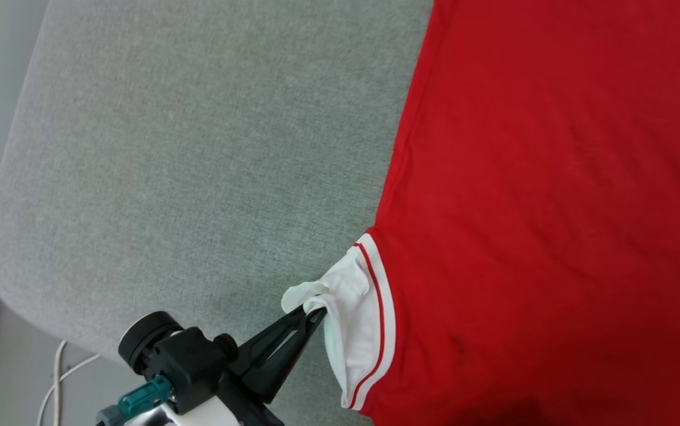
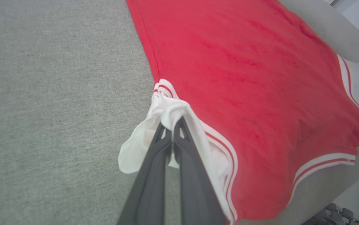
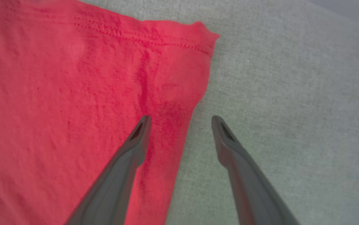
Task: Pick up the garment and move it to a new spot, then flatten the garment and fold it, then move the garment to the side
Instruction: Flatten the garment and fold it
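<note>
Left claw (image 1: pixel 316 315) pinches garment's (image 1: pixel 553 207) soft white sleeve; woven grey surface (image 1: pixel 197 148)

- You see the garment (image 1: pixel 553 207) as matt red knit cloth, soft and fine-grained, with a row of stitching along its hem in the right wrist view.
- Its sleeve (image 1: pixel 351 296) is thin white cloth, limp and crumpled. The trim (image 1: pixel 384 331) looks ribbed, a red stripe on white.
- The grey cushion (image 1: pixel 197 148) under it is coarse woven upholstery, heathered and matt.
- The left gripper (image 1: pixel 318 312) gives you smooth, dark plastic fingers with a dull sheen. The right gripper (image 3: pixel 181 120) looks the same, matt grey-black.
- The connector (image 1: pixel 144 396) is teal plastic, and the forearm shell (image 1: pixel 203 414) is glossy white.
</note>
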